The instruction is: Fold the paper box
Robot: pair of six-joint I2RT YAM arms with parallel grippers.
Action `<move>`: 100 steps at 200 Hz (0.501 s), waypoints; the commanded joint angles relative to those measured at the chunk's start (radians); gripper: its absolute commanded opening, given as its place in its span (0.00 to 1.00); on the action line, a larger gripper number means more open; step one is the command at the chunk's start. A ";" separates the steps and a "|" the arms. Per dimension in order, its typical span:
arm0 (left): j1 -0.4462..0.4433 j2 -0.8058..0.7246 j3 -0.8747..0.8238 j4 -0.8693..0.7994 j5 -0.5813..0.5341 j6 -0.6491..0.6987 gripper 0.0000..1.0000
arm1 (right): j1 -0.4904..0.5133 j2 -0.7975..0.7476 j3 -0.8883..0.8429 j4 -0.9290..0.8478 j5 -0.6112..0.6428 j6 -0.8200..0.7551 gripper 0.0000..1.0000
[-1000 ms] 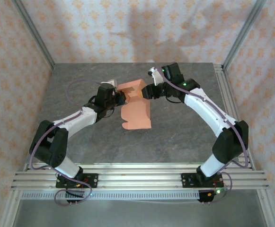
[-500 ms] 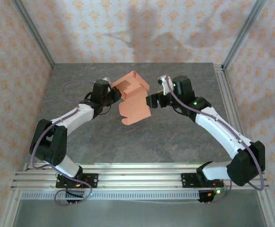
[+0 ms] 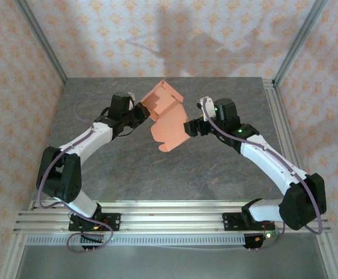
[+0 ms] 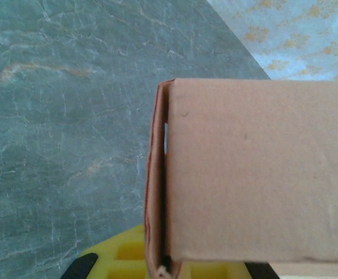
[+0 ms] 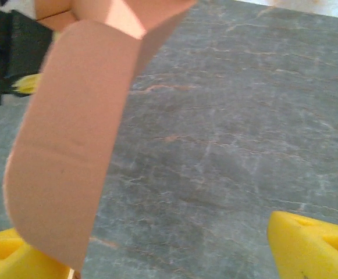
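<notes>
Paper box (image 3: 166, 119): thin card, v. light, bendy, creases easily, so it'll flop if held by one edge and crush if squeezed hard. Best hold is on a stiff folded wall or doubled edge, not the loose flap. It's half-formed and up off the table (image 3: 215, 168), twd 12 o'clock of centre. Left gripper (image 3: 139, 112) at box's 9 o'clock, clamped on its edge. Right gripper (image 3: 190, 127) at box's 4 o'clock, fingers (image 5: 314, 244) wide apart, holding nothing; rounded flap hangs just by one pad. Count: 1 box, 2 grippers, 1 table
</notes>
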 commanded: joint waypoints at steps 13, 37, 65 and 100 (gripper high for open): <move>0.005 0.020 0.059 -0.068 0.085 -0.001 0.00 | -0.053 0.024 -0.035 0.090 0.006 0.053 0.84; 0.005 0.025 0.072 -0.076 0.115 -0.011 0.00 | -0.065 0.048 -0.059 0.190 -0.015 0.065 0.84; 0.005 0.031 0.086 -0.072 0.172 -0.015 0.00 | -0.092 0.102 -0.069 0.270 -0.015 0.088 0.84; 0.005 0.048 0.091 -0.066 0.231 -0.015 0.00 | -0.104 0.157 -0.081 0.377 -0.032 0.158 0.84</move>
